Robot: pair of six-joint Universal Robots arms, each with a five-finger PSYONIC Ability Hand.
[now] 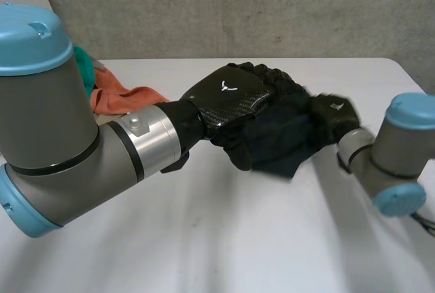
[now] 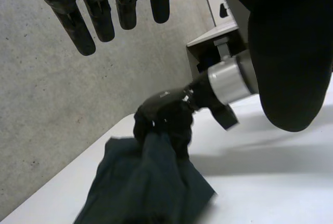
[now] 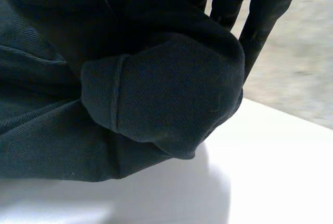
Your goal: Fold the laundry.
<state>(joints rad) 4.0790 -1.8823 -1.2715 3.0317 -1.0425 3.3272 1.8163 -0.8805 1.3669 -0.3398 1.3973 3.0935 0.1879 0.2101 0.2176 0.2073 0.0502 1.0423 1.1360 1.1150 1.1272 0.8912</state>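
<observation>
You see a white table (image 1: 224,238). Right behind it stands a grey wall (image 1: 272,7) that looks rough, with little spots on it.

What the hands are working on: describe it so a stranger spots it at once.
On the white table, look to the middle, between the two black hands. A bunched garment lies there, below the left hand and gripped by the right hand. It is near-black, unlike the orange cloth and teal cloth heaped beyond the left arm.
</observation>
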